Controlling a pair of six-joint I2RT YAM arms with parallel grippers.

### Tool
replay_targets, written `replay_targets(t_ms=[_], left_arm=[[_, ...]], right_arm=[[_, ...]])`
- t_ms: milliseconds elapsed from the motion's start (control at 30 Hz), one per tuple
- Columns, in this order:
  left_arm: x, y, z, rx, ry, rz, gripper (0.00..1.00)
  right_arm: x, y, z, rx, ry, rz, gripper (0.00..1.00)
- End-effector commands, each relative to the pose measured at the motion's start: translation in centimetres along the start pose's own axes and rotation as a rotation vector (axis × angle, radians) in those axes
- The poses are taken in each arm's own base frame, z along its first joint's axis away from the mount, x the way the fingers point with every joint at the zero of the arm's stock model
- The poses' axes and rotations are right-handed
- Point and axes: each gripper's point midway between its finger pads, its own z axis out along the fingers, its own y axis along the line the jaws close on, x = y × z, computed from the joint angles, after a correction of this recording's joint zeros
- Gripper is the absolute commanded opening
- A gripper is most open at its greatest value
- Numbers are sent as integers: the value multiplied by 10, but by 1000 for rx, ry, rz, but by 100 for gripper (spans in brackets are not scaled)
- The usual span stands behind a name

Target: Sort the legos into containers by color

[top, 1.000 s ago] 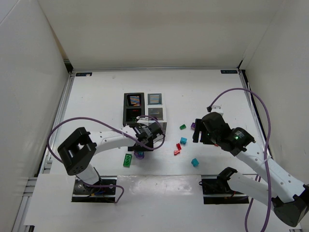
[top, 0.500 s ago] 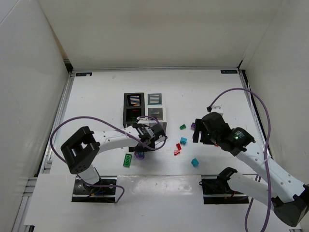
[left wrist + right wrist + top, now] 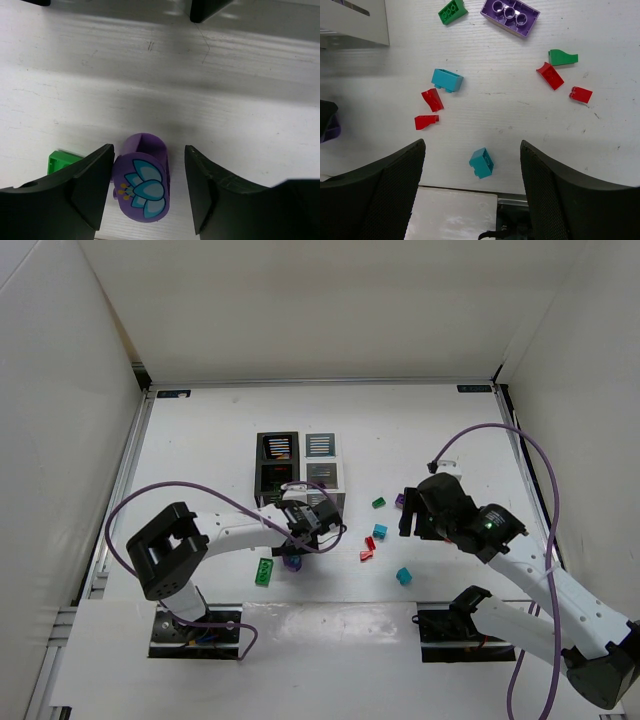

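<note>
My left gripper (image 3: 149,192) is open and low over the table, its jaws on either side of a purple round lego (image 3: 142,182) with a blue flower print. The left finger is close against it, and the right one stands apart. In the top view this gripper (image 3: 303,542) sits just in front of the containers (image 3: 258,465), with the purple lego (image 3: 291,561) at its tip. My right gripper (image 3: 472,195) is open and empty, high above a teal lego (image 3: 481,163). It also shows in the top view (image 3: 413,516).
A green lego (image 3: 264,571) lies left of the purple one. In the right wrist view lie another teal lego (image 3: 447,80), red legos (image 3: 432,99) (image 3: 550,76), green legos (image 3: 452,11) (image 3: 563,57) and a purple brick (image 3: 510,16). A white bin's corner (image 3: 355,25) is at the upper left.
My left gripper has shifted slightly right, staying over the purple lego. The right arm has not moved.
</note>
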Motion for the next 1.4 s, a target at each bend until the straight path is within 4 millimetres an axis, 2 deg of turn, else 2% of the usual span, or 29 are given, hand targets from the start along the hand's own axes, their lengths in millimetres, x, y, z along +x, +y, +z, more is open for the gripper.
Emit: replay_targets(t_ms=[0,100,300,467,567,667,767,800,933,967,1000,1033,1067,1100,1133,1167,1200,1267,1367], left_arm=[[36,27,1,-78,128,49,69],[34,33,-7,-102,113,57,58],[23,25,-31,-74,62,77,43],[19,21,-47,-51,47,86,43],[9,25,-66,-31,9,94,43],[-17,21,-89,23,-70,88,43],[-59,6,-117,107,-194,86,44],[-67,4,-121,116,-210,91,44],[-127,-13,-143,177,-303,78,44],[-137,-21,-144,200,-326,90,44],[-150,-17,-137,179,-333,94,44],[-163,-25,-145,212,-340,78,44],[-169,-33,-136,209,-340,103,44],[-180,-28,-129,187,-339,98,44],[-194,-35,-139,212,-371,78,44],[-200,-41,-129,200,-376,95,44],[-209,-43,-130,199,-389,96,44],[-216,-52,-128,231,-371,99,44],[-224,-60,-112,239,-349,94,44]], right_arm=[[-1,-1,1,3,-11,2,79],[-2,-1,1,3,-14,5,79],[-3,-1,0,0,-20,6,79],[-4,-1,0,0,-26,4,79],[-6,-1,-2,-3,-30,8,79],[-8,0,-2,-8,-36,9,79],[-11,2,-5,-14,-48,9,79],[-13,3,-5,-18,-53,11,79],[-16,1,-5,-15,-56,15,79],[-18,-1,-5,-11,-60,21,79],[-19,0,-5,-15,-63,23,79],[-20,-2,-5,-12,-60,24,79],[-21,-3,-5,-12,-62,32,79],[-22,-3,-4,-11,-65,37,79],[-22,-6,-3,-4,-61,40,79],[-24,-7,-2,-3,-61,47,79],[-24,-8,-1,-3,-59,48,79],[-26,-13,0,5,-56,63,79],[-29,-19,4,13,-53,86,79]])
